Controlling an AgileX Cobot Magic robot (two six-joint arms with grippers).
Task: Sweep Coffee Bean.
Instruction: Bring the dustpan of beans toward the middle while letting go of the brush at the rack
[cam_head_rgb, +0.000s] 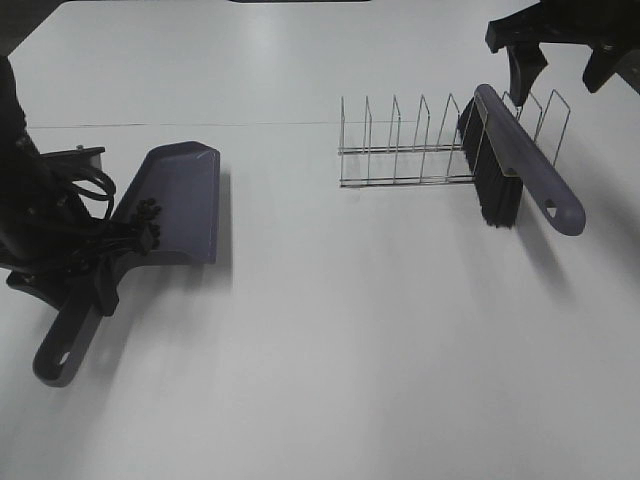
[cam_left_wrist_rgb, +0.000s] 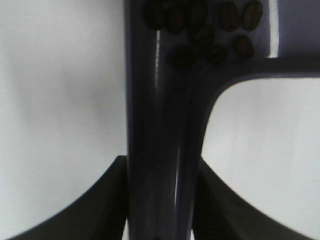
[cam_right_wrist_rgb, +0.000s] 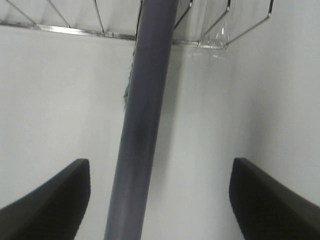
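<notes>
The coffee beans (cam_head_rgb: 148, 222) lie in a dark cluster at the back of the purple dustpan (cam_head_rgb: 180, 200), by its handle; in the left wrist view the beans (cam_left_wrist_rgb: 210, 30) sit just past the handle (cam_left_wrist_rgb: 160, 150). My left gripper (cam_head_rgb: 95, 272) (cam_left_wrist_rgb: 160, 200) is shut on the dustpan handle. The purple brush (cam_head_rgb: 530, 160) leans in the wire rack (cam_head_rgb: 410, 150), its black bristles (cam_head_rgb: 495, 195) touching the table. My right gripper (cam_head_rgb: 565, 65) (cam_right_wrist_rgb: 162, 200) is open and hovers high up, with the brush handle (cam_right_wrist_rgb: 142, 115) below its spread fingers, untouched.
The white table (cam_head_rgb: 350, 330) stretches between dustpan and rack. A faint seam line (cam_head_rgb: 250, 124) crosses the tabletop at the back. The left arm's cables (cam_head_rgb: 85, 185) bunch beside the dustpan.
</notes>
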